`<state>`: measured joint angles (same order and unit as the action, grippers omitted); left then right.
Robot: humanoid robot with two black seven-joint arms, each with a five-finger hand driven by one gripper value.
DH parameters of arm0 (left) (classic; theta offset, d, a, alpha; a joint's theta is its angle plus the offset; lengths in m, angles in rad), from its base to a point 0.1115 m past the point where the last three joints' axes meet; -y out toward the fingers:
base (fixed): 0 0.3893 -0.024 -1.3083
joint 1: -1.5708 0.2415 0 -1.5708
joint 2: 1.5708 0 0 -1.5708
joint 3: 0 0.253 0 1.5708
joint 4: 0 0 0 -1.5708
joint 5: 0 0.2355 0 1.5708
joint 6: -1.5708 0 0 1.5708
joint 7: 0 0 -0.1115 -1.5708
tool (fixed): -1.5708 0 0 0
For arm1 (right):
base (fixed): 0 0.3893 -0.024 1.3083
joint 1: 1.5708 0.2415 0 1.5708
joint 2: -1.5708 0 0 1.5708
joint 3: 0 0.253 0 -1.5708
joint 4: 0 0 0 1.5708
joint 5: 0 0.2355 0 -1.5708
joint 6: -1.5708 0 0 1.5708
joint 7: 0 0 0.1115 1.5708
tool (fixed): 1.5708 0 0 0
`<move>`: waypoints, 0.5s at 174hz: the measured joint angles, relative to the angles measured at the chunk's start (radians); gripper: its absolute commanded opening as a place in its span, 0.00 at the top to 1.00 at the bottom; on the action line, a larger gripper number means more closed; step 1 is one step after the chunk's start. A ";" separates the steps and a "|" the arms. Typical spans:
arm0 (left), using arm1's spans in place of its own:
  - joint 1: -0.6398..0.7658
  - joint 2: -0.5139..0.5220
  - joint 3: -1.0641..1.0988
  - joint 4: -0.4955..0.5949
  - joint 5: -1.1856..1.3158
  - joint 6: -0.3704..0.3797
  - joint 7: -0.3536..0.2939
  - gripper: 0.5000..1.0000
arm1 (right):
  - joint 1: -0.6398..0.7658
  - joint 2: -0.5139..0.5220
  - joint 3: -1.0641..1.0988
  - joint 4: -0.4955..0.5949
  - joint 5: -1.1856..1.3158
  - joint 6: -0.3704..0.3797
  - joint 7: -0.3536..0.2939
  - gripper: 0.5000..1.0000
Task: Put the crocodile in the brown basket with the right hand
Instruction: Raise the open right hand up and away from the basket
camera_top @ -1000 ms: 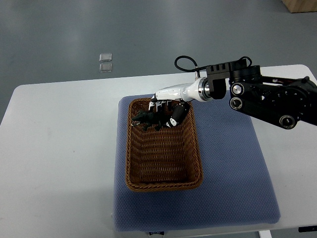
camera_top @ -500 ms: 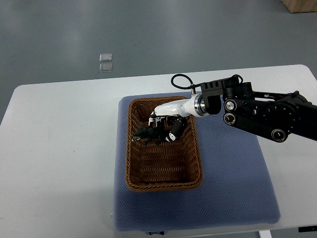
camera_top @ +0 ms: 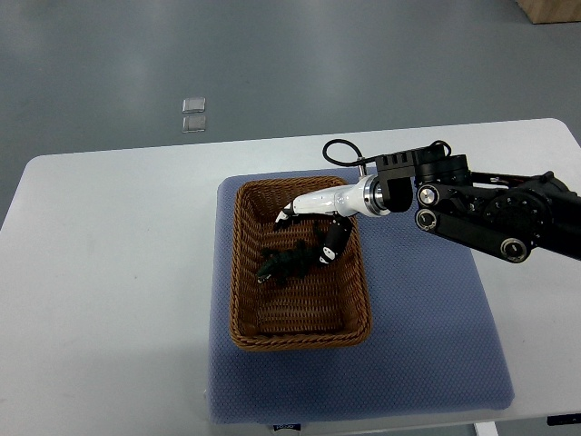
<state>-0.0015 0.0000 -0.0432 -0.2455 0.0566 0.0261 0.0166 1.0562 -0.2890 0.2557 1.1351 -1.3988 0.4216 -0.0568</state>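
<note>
A dark green toy crocodile (camera_top: 284,264) lies on the floor of the brown wicker basket (camera_top: 241,300), in its upper half. My right hand (camera_top: 313,227) hovers just above and to the right of it, over the basket's far right part. Its white and black fingers (camera_top: 332,243) are spread, and they hold nothing. The right arm (camera_top: 481,213) reaches in from the right edge. No left arm shows in the view.
The basket stands on a blue-grey mat (camera_top: 427,327) on a white table (camera_top: 109,291). Two small clear squares (camera_top: 193,114) lie on the grey floor beyond the table. A cardboard box corner (camera_top: 554,9) shows at the top right.
The right hand lowered the crocodile into the basket and let it go. The toy now lies on the basket floor, and the fingers have spread.
</note>
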 measured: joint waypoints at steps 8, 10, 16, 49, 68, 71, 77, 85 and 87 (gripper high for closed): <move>0.000 0.000 -0.001 0.000 0.000 0.000 0.000 0.00 | 0.000 -0.004 0.005 0.000 0.001 0.000 0.000 0.19; 0.000 0.000 -0.001 0.000 0.000 0.000 0.000 0.00 | 0.000 -0.006 0.007 0.000 0.002 0.000 0.000 0.19; 0.000 0.000 -0.001 0.000 0.000 0.000 0.000 0.00 | 0.001 -0.013 0.012 0.000 0.005 0.000 0.001 0.19; 0.000 0.000 -0.001 0.000 0.000 0.000 0.000 0.00 | -0.008 -0.048 0.177 0.000 0.035 -0.002 0.009 0.19; 0.000 0.000 -0.001 0.000 0.000 0.000 0.000 0.00 | -0.060 -0.053 0.320 -0.011 0.093 -0.004 0.012 0.19; 0.000 0.000 -0.001 0.000 0.000 0.000 -0.001 0.00 | -0.073 -0.053 0.351 -0.016 0.108 -0.004 0.012 0.19; 0.000 0.000 -0.001 0.000 0.000 0.000 -0.001 0.00 | -0.093 -0.052 0.398 -0.024 0.134 -0.004 0.012 0.19; 0.000 0.000 -0.001 0.000 0.000 0.000 -0.001 0.00 | -0.124 -0.048 0.470 -0.037 0.176 -0.005 0.012 0.19; 0.000 0.000 -0.001 -0.001 0.000 0.000 -0.001 0.00 | -0.131 -0.046 0.486 -0.040 0.187 -0.005 0.012 0.19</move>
<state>-0.0016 0.0000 -0.0445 -0.2461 0.0567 0.0261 0.0161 0.9255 -0.3351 0.7418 1.0947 -1.2123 0.4165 -0.0446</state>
